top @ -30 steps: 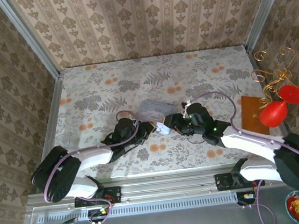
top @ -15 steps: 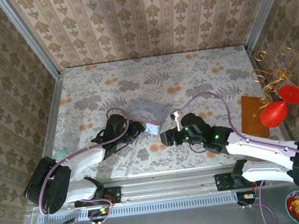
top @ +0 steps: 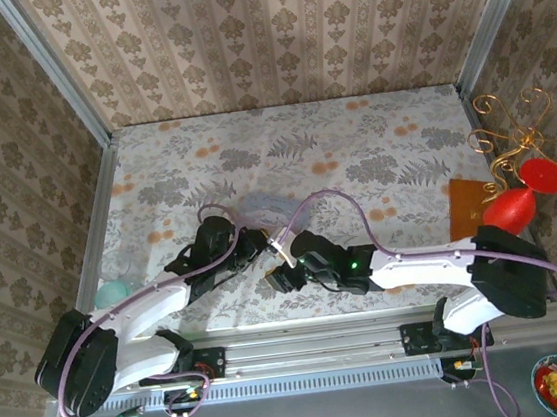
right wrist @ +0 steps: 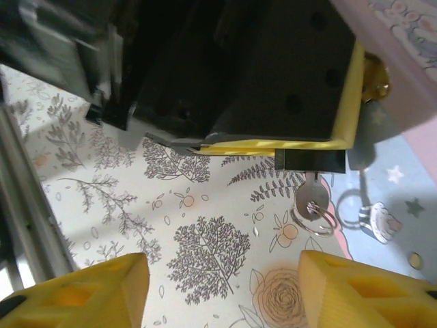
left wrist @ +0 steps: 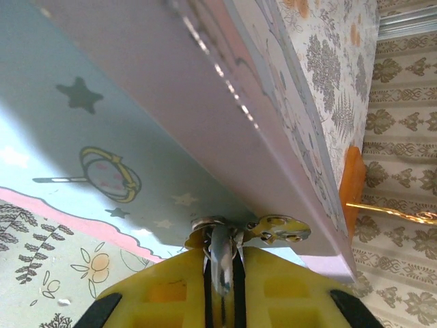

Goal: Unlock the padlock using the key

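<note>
The pale blue tin (left wrist: 123,116) stands tilted, and the brass hasp (left wrist: 276,230) on its edge carries the padlock. The padlock's silvery shackle (left wrist: 222,256) sits between the yellow fingers of my left gripper (left wrist: 222,254), which is shut on it. From the right wrist, the dark padlock body (right wrist: 311,160) pokes out under the left gripper (right wrist: 273,82). The key (right wrist: 311,198) is in that body, and its ring hangs from the key's head. My right gripper (right wrist: 222,294) is open a little short of the key, with only tablecloth between its fingertips. From above, the right gripper (top: 278,277) is just in front of the left gripper (top: 256,246) and the tin (top: 261,208).
The shadow of the key and its ring (right wrist: 374,220) lies on the tin. At the right edge are an orange board (top: 468,212) and red ornaments (top: 515,207) on a gold wire stand. A teal object (top: 112,291) sits at the left wall. The metal rail (top: 295,353) borders the near edge.
My right gripper has swung left and toward the near edge, from beside the tin to just in front of the left gripper. The left gripper and the tin have shifted slightly left.
</note>
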Controlling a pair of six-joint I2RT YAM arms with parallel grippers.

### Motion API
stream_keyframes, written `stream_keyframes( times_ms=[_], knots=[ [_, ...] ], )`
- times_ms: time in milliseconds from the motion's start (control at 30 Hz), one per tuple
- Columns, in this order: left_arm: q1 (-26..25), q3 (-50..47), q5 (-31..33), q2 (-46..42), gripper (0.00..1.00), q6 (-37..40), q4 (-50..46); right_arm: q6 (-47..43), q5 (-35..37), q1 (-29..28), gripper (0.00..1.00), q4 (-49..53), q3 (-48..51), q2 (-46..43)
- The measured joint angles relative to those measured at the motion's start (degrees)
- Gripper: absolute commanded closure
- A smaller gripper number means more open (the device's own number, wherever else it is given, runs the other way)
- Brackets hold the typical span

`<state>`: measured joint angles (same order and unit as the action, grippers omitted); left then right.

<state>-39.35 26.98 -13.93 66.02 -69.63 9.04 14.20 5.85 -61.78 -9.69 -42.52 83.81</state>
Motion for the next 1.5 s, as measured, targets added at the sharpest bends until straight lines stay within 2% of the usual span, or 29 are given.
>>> stream_keyframes(
  times_ms=[133,400,800,1200,1500],
  knots=[
    [0.0,-0.33,0.0,-0.92,1.0,-0.17,-0.07,-2.73,2.62,-0.17,0.49,-3.13,0.02,2.49],
    [0.07,-1.62,-0.24,-3.34,1.0,-0.26,-0.37,-5.81,10.05,-0.92,0.5,-10.27,2.56,2.84],
    [0.13,-1.88,-0.9,-4.07,1.0,-0.66,-0.52,-9.55,16.39,-1.4,0.53,-17.42,5.05,5.7],
    [-0.52,-1.97,-0.83,-4.26,1.0,-1.49,-0.52,-11.47,17.92,-2.01,0.63,-18.88,5.05,8.2],
    [-1.18,-1.97,-0.83,-4.22,1.0,-1.51,-0.46,-11.43,18.6,-3.06,0.62,-19.89,5.05,8.22]
  ],
)
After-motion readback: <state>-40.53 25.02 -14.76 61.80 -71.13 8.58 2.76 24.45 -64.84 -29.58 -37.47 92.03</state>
